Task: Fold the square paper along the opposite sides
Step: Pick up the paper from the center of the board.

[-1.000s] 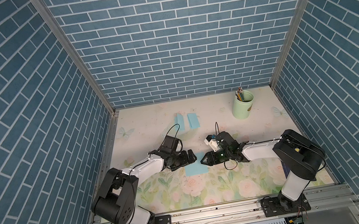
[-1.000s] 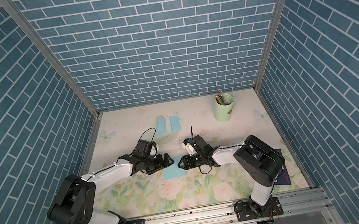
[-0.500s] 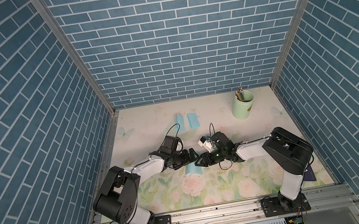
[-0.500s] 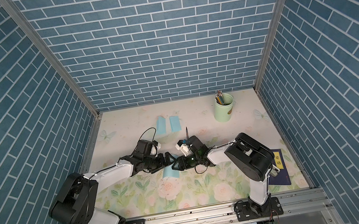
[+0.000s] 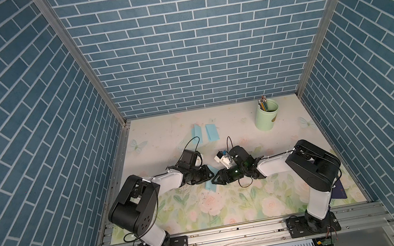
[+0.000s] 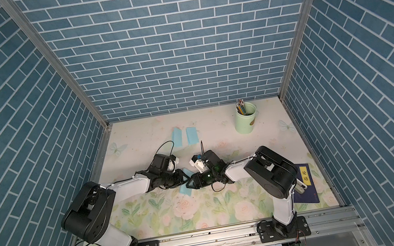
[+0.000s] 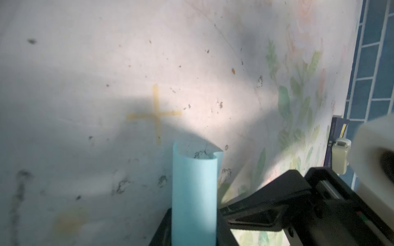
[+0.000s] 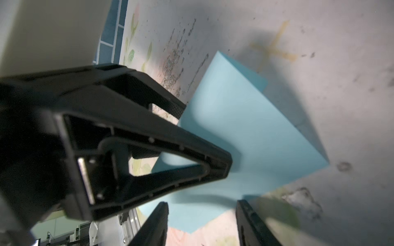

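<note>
1. Big change over the last second: the right gripper point(image 5: 215, 181) has slid across toward the left gripper point(image 5: 210, 174). In both top views their tips now nearly meet over the middle of the floral-print desk point(image 5: 231, 211). A second ago there was a clear gap, with the sheet lying flatter between them.
2. The light blue square paper point(image 8: 245, 132) is still mid-desk, well away from every edge. It's now doubled over into a soft loop instead of lying flat.
3. The left gripper was spread wide a second ago. Its fingers have since come in on both sides of the curl and are pinching the paper. In the left wrist view the blue loop sticks straight out from between them.
4. The right gripper hasn't changed its spread. Its fingers stand apart with the paper's loose edge lying between them, not squeezed as far as I can see.
5. What that means, imo: the opposite sides are now being brought together, so the tricky bit looks under way. It's still a rounded bend though, with no crease yet.
6. One layer peeks out slightly past the other in the left wrist view, so I'd guess the edges are a touch misaligned.
7. It still needs pressing flat against the desk. If the left gripper lets go first, the paper will probably spring back.
</note>
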Available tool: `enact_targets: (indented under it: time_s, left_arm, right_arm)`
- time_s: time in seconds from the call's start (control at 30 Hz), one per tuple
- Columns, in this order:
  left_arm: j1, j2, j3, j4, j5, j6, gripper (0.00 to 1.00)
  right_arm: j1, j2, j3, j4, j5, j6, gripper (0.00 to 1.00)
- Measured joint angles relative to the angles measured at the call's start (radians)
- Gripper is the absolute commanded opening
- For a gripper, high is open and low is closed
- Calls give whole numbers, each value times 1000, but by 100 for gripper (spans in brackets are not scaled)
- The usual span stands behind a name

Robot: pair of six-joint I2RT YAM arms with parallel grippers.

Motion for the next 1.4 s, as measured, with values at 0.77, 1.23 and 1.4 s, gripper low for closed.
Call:
enact_targets:
  time_s: [0.77, 1.23, 1.4]
  left_arm:
    - [9, -102, 296, -128, 21, 69, 15]
    - [9, -120, 367, 51, 153, 90, 15]
    - [9, -130, 366, 84, 169, 82, 15]
  right_arm:
    - [-158, -434, -134, 122, 307, -82, 52]
    - [-292, -398, -137, 389, 63, 133, 51]
    - [-292, -319, -137, 516, -5, 240, 52]
